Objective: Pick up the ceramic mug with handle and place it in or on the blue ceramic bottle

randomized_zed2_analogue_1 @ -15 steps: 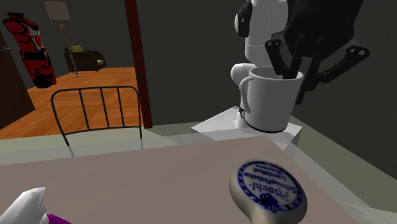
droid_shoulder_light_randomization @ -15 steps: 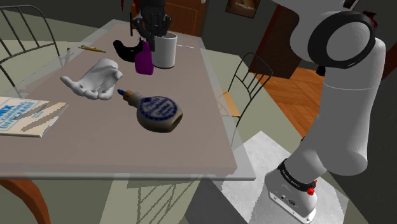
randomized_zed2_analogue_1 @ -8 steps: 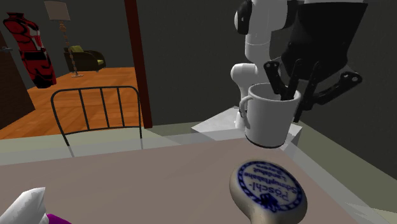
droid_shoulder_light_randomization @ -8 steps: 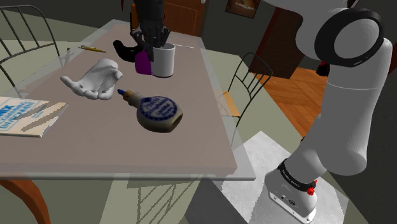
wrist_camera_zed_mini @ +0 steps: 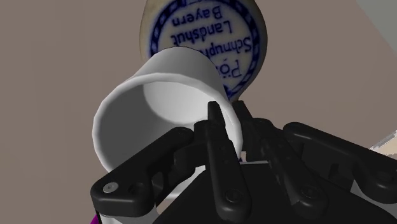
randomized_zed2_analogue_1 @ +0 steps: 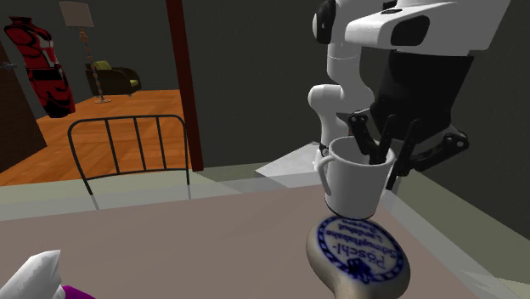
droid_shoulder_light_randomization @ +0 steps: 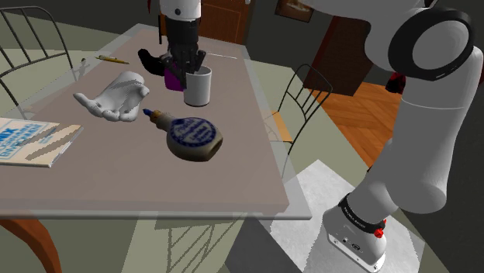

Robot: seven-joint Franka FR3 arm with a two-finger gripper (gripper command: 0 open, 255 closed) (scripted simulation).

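A white mug (droid_shoulder_light_randomization: 198, 87) with a handle hangs tilted above the table, my gripper (droid_shoulder_light_randomization: 188, 65) shut on its rim with one finger inside the cup. From the second exterior view the mug (randomized_zed2_analogue_1: 352, 178) and gripper (randomized_zed2_analogue_1: 387, 146) sit just over the far end of the bottle (randomized_zed2_analogue_1: 360, 257). That bottle (droid_shoulder_light_randomization: 193, 139) is a flat tan flask with a blue-printed round face, lying on its side. In the wrist view the fingers (wrist_camera_zed_mini: 216, 130) clasp the mug (wrist_camera_zed_mini: 159, 105) wall, and the bottle (wrist_camera_zed_mini: 207, 32) lies beyond it.
On the table (droid_shoulder_light_randomization: 116, 178) lie a white hand sculpture (droid_shoulder_light_randomization: 116, 97), a purple object (droid_shoulder_light_randomization: 172, 76), a black object (droid_shoulder_light_randomization: 152, 58), a pencil (droid_shoulder_light_randomization: 112, 59) and a book (droid_shoulder_light_randomization: 27, 140). Wire chairs (droid_shoulder_light_randomization: 301, 97) (randomized_zed2_analogue_1: 132, 153) stand at the table's sides.
The arm has carried the mug down and nearer the bottle, away from the purple object. The grip has stayed the same.
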